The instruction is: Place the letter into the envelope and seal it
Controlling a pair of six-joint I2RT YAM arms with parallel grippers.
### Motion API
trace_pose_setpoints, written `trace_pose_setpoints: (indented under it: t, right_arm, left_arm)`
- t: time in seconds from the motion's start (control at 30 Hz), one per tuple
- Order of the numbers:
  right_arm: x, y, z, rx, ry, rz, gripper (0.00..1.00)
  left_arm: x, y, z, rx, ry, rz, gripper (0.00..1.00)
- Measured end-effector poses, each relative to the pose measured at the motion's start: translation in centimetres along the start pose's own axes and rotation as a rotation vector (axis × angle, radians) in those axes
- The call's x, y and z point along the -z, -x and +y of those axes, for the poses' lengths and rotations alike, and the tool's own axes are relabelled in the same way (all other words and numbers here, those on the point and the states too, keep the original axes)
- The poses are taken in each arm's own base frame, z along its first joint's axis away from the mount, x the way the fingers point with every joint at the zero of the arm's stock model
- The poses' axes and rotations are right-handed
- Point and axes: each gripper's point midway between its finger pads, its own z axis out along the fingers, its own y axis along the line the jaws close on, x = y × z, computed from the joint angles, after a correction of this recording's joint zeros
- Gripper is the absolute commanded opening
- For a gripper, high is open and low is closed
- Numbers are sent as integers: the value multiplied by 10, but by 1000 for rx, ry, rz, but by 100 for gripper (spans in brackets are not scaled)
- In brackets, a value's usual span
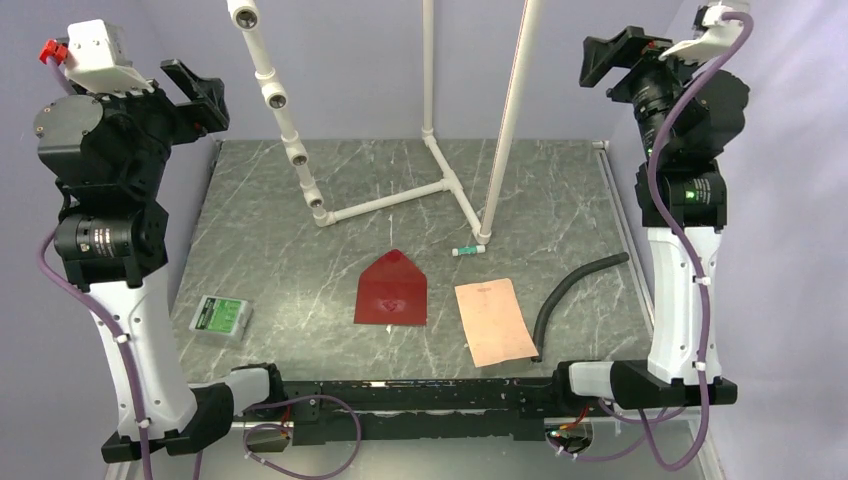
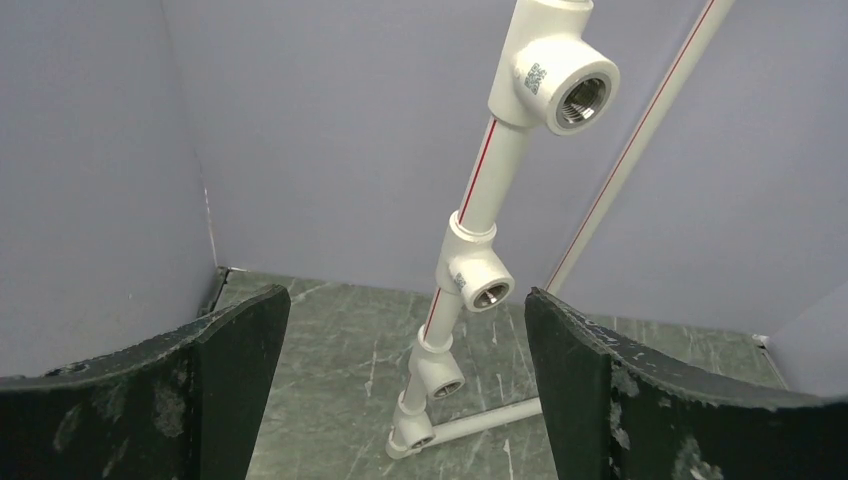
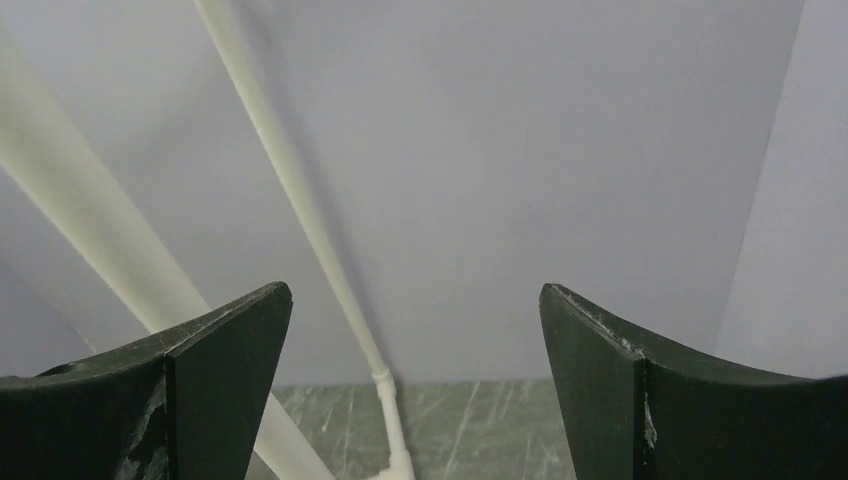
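Letter [image 1: 495,320] flat on tabletop [image 1: 290,270], lower centre-right; envelope [image 1: 391,290] just left, apart, flap open up-frame. Both likely light, thin, floppy: pinch letter at near corner. Left claw [image 2: 408,310], right claw [image 3: 415,300] released, empty, upper corners.

Grey marbled table [image 1: 250,230], loose items on top.
Envelope [image 1: 391,290] central; letter [image 1: 494,321] just right of it, black hose [image 1: 575,285] beyond; green packet [image 1: 221,318] well left; pipe frame [image 1: 390,200] behind.

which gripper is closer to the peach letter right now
Right. The right gripper is raised at far right, above the side where the letter lies; the left gripper is raised at far left, past the red envelope.
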Motion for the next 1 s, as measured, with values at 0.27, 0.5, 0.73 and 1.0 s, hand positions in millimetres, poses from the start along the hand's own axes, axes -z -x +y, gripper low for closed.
trace_pose_setpoints:
  t: [0.27, 0.5, 0.73, 1.0]
  right_arm:
    - [-8, -84, -11, -98, -24, 191, 99]
    - [21, -232, -37, -279, -173, 544, 95]
    - [112, -336, -52, -379, -327, 853, 94]
    - [196, -380, -37, -477, -313, 1039, 83]
  left_arm:
    - [-1, -36, -12, 2, -105, 62, 93]
    - [7, -107, -57, -11, -442, 227, 93]
    - [35, -169, -108, 49, -754, 398, 93]
    - [61, -225, -190, 99, -1018, 544, 93]
